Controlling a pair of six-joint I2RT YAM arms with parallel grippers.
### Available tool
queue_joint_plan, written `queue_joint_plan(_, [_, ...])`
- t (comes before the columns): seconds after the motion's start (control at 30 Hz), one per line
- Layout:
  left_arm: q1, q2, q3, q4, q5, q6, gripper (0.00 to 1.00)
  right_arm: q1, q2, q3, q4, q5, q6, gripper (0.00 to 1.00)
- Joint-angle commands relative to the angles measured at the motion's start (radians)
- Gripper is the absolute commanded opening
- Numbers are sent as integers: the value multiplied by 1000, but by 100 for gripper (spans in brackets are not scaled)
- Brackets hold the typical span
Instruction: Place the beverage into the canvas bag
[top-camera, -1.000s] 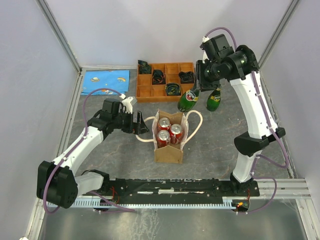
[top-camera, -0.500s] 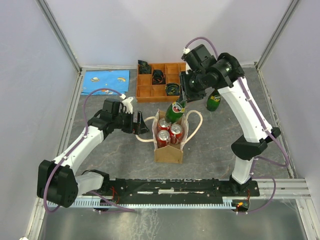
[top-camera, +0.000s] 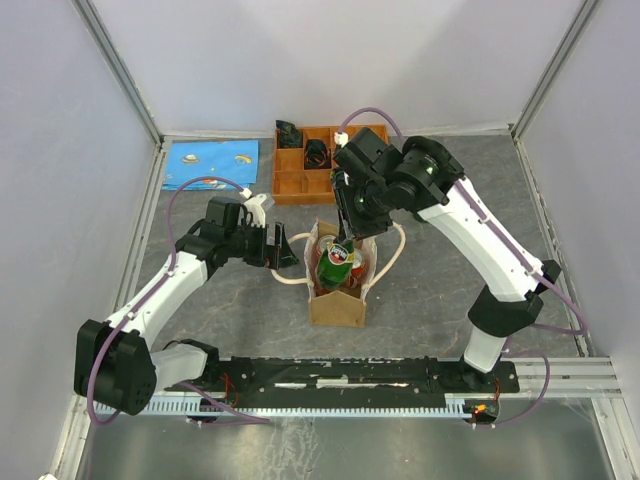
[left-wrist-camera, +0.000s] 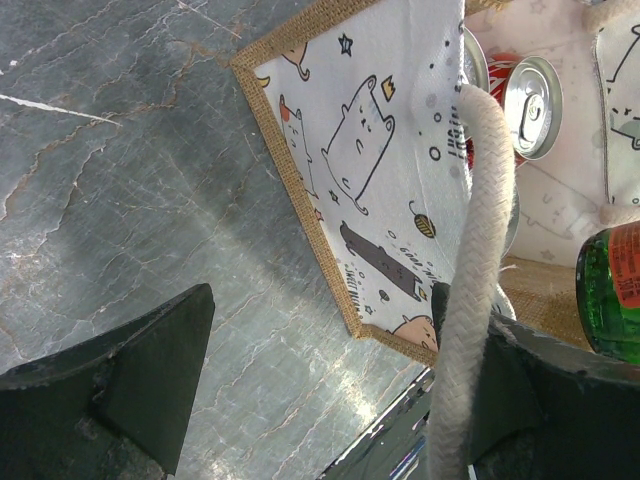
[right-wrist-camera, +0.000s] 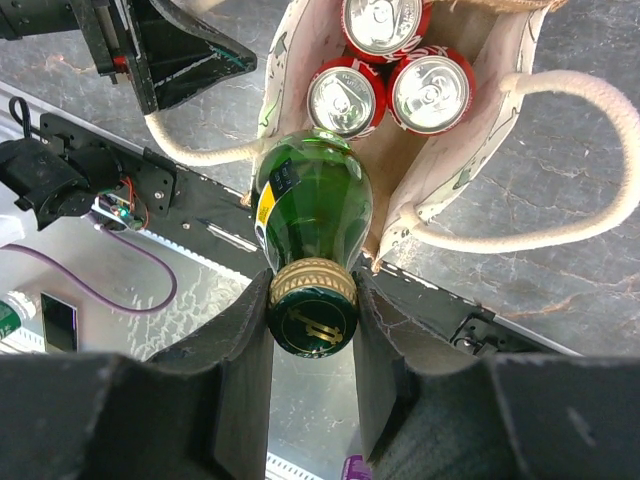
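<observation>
Your right gripper (right-wrist-camera: 312, 308) grips the green bottle (right-wrist-camera: 310, 200) by its neck above the canvas bag (top-camera: 337, 308) mouth while the left gripper (top-camera: 283, 247) gapes empty beside the rope handle (left-wrist-camera: 480, 250), so lowering it could hit the red cans (right-wrist-camera: 345, 97) or the rim and tip the bag.

L pincer (left-wrist-camera: 320, 400) wide, R pincer (right-wrist-camera: 312, 318) tight

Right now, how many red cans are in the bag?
3. Two cans side by side just past the held green bottle, one behind them. The bottle may hide more.

The green bottle (left-wrist-camera: 612, 290) is cut off at the left wrist view's edge.
</observation>
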Motion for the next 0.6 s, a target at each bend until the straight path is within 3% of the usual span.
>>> queue_joint_plan(0.0, [-2,0,24,28,24,8,95,18,-84,16,-59,49,53,0])
queue_joint_plan(0.57, [-2,13,32,19,25,14,95,24,-105,-125,-143,121,48,0])
